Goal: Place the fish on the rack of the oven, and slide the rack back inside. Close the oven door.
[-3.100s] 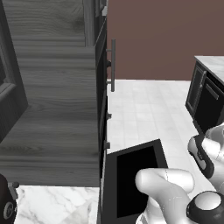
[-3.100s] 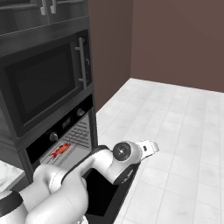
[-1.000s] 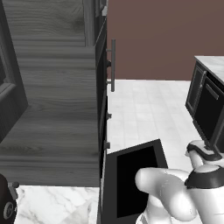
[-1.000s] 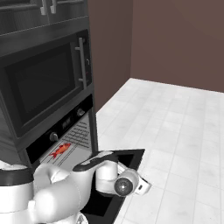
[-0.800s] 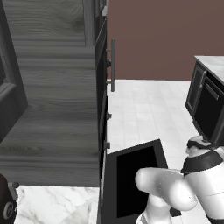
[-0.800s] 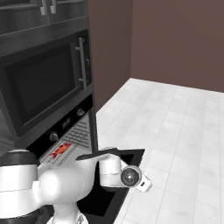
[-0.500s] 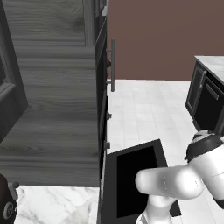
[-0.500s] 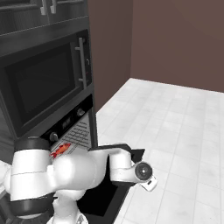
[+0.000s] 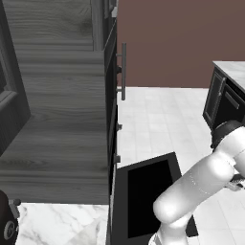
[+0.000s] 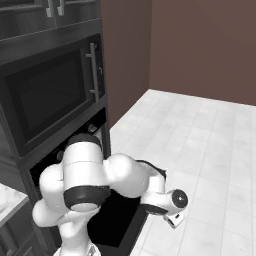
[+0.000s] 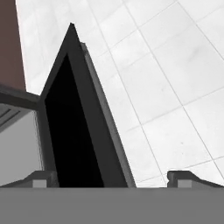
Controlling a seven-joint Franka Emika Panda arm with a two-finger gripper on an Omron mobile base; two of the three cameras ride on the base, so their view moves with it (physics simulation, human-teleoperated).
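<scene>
The oven door [image 9: 143, 191] hangs open and flat, a black panel with a dark window; in the right base view the oven door [image 10: 117, 222] shows under my arm. The hand view looks along the oven door [image 11: 70, 131], with its slim grey handle [image 11: 105, 118] on the outer edge. My gripper [image 11: 116, 181] is open, its fingertips [image 11: 43, 178] wide apart just off that edge, holding nothing. The gripper [image 10: 176, 219] hangs low beyond the door's outer end. The oven [image 10: 97, 125] sits under the upper appliance. My arm hides the fish and the rack.
Tall dark grey wood-grain cabinetry [image 9: 57, 143] fills the left. An upper black appliance [image 10: 50, 95] with a bar handle sits above the oven. White tiled floor [image 10: 210, 135] spreads to the right. A dark cabinet [image 9: 225, 100] stands at the far right.
My arm has swung out and to the right, carrying the hand past the door's outer edge. Its upper links now stand before the oven opening and cover the fish and rack. The jaws stayed open.
</scene>
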